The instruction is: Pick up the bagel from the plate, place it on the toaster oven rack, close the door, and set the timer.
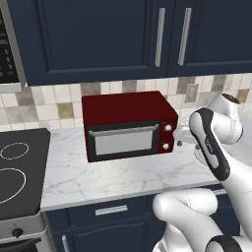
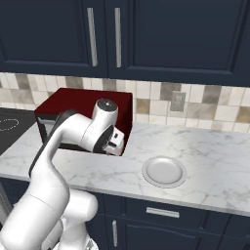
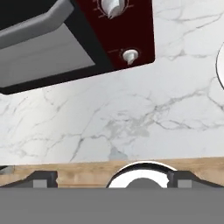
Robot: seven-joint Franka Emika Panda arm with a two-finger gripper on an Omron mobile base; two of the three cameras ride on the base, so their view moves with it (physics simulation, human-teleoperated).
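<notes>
Left base view is read from its left edge, where a dark cooktop (image 1: 19,172) is set into the marble counter (image 1: 123,179). Next to it the red toaster oven (image 1: 123,106) is stood against the tiled wall. Its door (image 1: 123,141) is seen swung up flush with the front, the silver handle (image 1: 123,131) lying along the top edge, so the closing step is judged done. No look inside is given by the pale glass, so the toaster oven rack cannot be checked. Right of the door, two white knobs are stacked on the red panel, an upper knob (image 3: 113,6) and a lower knob (image 3: 130,55). They are framed near the top of the hand view, which suggests the hand is being lined up on them for the timer; which of the two is the timer cannot be told. The gripper (image 3: 111,180) is held just off the oven's right front corner with its jaws spread wide and nothing between them, as would be needed to straddle a knob. Further right, in the right base view, the plate (image 2: 164,172) is left bare on the counter, well apart from the oven. The bagel is therefore judged to be lying behind the shut door.
</notes>
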